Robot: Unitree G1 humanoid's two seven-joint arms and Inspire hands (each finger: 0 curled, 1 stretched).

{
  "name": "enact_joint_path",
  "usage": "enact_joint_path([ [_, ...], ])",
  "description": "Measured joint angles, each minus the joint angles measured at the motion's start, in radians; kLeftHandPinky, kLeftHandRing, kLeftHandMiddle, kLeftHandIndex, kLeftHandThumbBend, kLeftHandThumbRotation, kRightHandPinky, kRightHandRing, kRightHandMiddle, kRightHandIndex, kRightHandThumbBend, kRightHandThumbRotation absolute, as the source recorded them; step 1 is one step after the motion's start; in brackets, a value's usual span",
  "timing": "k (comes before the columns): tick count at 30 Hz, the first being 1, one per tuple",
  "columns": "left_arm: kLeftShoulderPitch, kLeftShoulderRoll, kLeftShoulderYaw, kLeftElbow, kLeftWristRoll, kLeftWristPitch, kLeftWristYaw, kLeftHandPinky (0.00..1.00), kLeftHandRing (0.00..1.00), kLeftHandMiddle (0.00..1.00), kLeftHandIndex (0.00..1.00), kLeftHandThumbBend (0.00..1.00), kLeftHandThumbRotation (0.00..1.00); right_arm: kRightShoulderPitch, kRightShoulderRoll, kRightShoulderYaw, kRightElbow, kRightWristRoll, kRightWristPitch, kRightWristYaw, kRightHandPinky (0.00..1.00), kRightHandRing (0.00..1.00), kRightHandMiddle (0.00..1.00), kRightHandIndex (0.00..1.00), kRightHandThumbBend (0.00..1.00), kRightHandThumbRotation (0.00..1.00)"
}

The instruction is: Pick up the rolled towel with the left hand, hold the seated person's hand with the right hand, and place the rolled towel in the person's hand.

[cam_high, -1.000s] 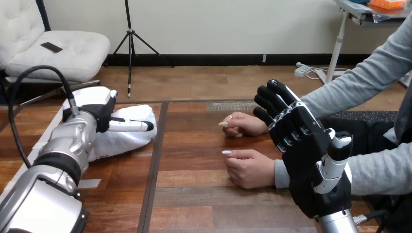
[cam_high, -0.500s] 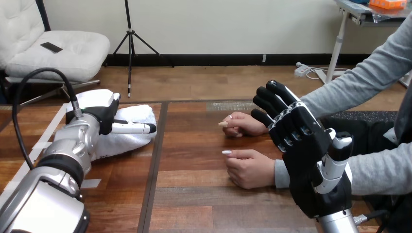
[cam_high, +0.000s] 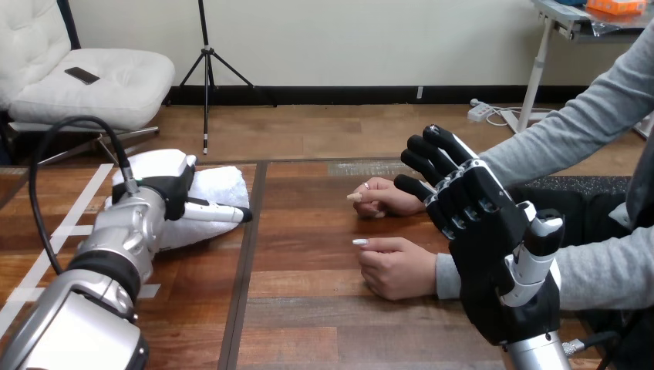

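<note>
**Towel [cam_high: 224,185] under the left hand [cam_high: 166,181], right hand [cam_high: 482,247] raised open**

Head view: we see the white towel lying on the wooden table [cam_high: 308,308] at its far left. It sits just left of the seam that runs from near to far across the top. The left hand is moving down over the towel, its white back shell turned up towards us, and its silver forearm [cam_high: 116,247] reaches in from the near left corner. Most of that hand's fingers are hidden behind its own shell, so we cannot tell whether it is open or has closed on the towel.

At the near right the right hand stands lifted above the table. Its fingers [cam_high: 432,154] are straight and spread, pointing far and left, and it holds nothing.

The person's farther hand [cam_high: 382,196] and the person's nearer hand [cam_high: 397,266] both lie on the table right of centre, loosely curled and empty, well apart from the towel. The right hand's fingertips come across the wrist of the farther one, but they are well above it and do not touch it.

A white tape strip [cam_high: 73,218] runs slantwise over the table's left part. We make out no writing we can read.
</note>
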Motion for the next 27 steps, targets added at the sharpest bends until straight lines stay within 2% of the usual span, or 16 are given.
enact_joint_path([
  [27,0.025,-0.012,-0.002,0.0,-0.001,0.009,-0.001,1.0,1.0,1.0,1.0,0.93,0.83,0.02,0.001,0.007,-0.062,-0.001,-0.001,-0.011,0.74,0.85,0.84,0.84,1.0,1.0],
])
